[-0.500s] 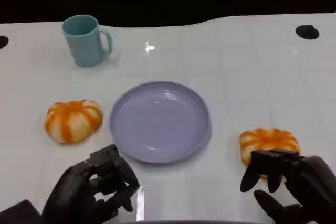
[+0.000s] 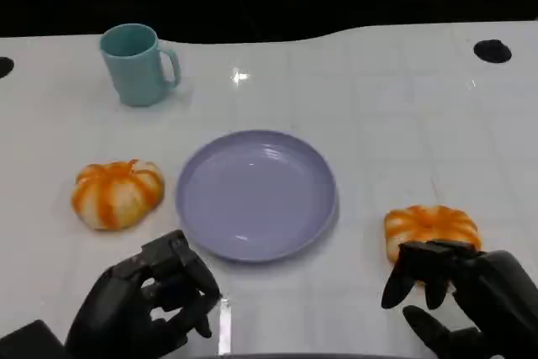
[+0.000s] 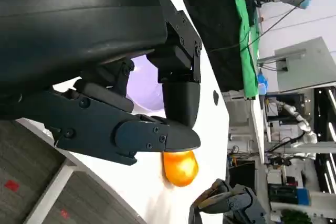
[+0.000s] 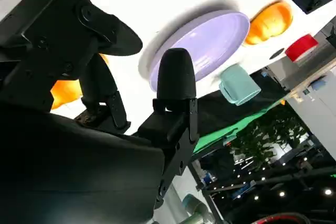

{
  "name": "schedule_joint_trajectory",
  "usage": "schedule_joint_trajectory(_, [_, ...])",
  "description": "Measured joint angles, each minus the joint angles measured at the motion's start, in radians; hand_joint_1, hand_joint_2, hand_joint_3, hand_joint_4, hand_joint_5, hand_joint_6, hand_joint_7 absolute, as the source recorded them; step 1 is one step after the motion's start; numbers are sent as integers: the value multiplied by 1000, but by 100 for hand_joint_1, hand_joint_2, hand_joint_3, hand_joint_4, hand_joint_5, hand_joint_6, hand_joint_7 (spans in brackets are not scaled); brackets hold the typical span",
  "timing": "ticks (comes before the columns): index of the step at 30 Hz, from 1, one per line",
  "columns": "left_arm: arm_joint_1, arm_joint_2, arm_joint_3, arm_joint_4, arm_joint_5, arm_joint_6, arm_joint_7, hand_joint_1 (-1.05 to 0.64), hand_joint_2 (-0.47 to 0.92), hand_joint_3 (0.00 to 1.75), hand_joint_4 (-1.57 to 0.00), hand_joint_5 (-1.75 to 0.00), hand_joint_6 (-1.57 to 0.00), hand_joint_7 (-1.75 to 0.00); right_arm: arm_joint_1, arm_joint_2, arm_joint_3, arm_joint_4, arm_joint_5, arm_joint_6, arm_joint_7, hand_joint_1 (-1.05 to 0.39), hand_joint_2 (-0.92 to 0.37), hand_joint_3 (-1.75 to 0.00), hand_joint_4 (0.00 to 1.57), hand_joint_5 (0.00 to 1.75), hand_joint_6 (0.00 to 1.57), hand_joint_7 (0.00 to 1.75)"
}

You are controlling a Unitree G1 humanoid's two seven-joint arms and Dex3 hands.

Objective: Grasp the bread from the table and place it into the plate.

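A lavender plate is seen at the middle of the white table, with nothing on it. 2 orange-and-white, pumpkin-shaped pieces of bread are laid on the table, 1 on each side of the plate and apart from it: the left bread just beyond the plate's left rim, and the right bread near the table's front right. A teal mug is stood upright at the far left, well apart from the plate, its handle turned to the right.

The left robot hand is held low at the front left, in front of the left bread and not touching it; its fingers are curled inward and nothing is held in them. The right robot hand is held just in front of the right bread, its fingers mostly curled in and overlapping the bread's near edge in the head view. Nothing is gripped by it; whether the fingertips touch the bread cannot be told.

In the right wrist view, the plate, mug and left bread are seen beyond the hand's fingers.
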Motion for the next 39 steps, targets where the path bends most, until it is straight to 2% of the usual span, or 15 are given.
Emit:
schedule_joint_trajectory(7, [1,0,0,-1,0,0,-2,-56,92,33,-69,-175,-58,-159,0,0,0,-14,0,11,0,-4,-21,-129,76,170,71,134])
schedule_joint_trajectory(10, [1,0,1,-5,0,0,-3,-57,92,32,-70,-175,-58,-159,0,0,0,-20,0,17,0,-2,-19,-128,75,162,72,123])
schedule_joint_trajectory(14, [1,0,0,-6,-1,0,-3,-57,92,32,-70,-175,-58,-158,3,4,-4,-49,0,19,-3,-10,-20,-123,72,151,73,107])
schedule_joint_trajectory(16, [1,0,1,-7,-1,0,-3,-56,92,32,-69,-175,-58,-158,5,4,-12,-69,-6,34,-3,-19,-30,-104,63,143,67,99])
schedule_joint_trajectory(18, [1,0,1,-6,-1,0,-3,-57,92,32,-69,-175,-59,-157,12,0,-24,-108,-21,69,9,-27,-50,-65,51,128,57,86])
schedule_joint_trajectory(19, [1,0,1,-7,-2,0,-3,-57,92,32,-69,-175,-59,-157,16,-6,-28,-133,-32,89,22,-29,-56,-53,49,124,54,81])
schedule_joint_trajectory(20, [1,0,1,-7,-2,0,-3,-57,92,32,-69,-175,-59,-157,19,-14,-31,-154,-44,107,35,-34,-63,-40,41,113,48,71])
schedule_joint_trajectory(21, [1,0,2,-7,-2,0,-3,-56,92,32,-69,-175,-59,-157,23,-20,-34,-180,-59,134,54,-37,-73,-21,36,95,47,53])
schedule_joint_trajectory(22, [1,0,2,-7,-2,0,-3,-56,92,32,-69,-175,-59,-157,29,-26,-36,-206,-72,164,75,-38,-77,-12,35,85,48,42])
schedule_joint_trajectory(23, [1,0,2,-7,-2,0,-3,-56,92,32,-69,-175,-59,-157,33,-32,-37,-230,-87,194,98,-41,-79,-6,26,74,45,32])
schedule_joint_trajectory(26, [1,0,2,-7,-2,1,-3,-55,92,32,-69,-175,-59,-157,42,-52,-42,-307,-132,276,157,-47,-80,-1,15,63,39,19])
schedule_joint_trajectory(30, [1,0,2,-8,-2,3,-3,-55,92,32,-69,-175,-59,-158,44,-66,-47,-394,-213,366,212,-54,-80,0,4,59,30,10])
schedule_joint_trajectory(35, [1,0,2,-9,0,3,-3,-56,92,33,-69,-175,-58,-158,42,-79,-43,-469,-339,483,303,-59,-80,0,0,54,26,5])
schedule_joint_trajectory(39, [1,0,1,-9,1,3,-3,-56,92,33,-69,-175,-58,-158,27,-93,-36,-499,-413,539,368,-59,-79,0,0,44,24,3])
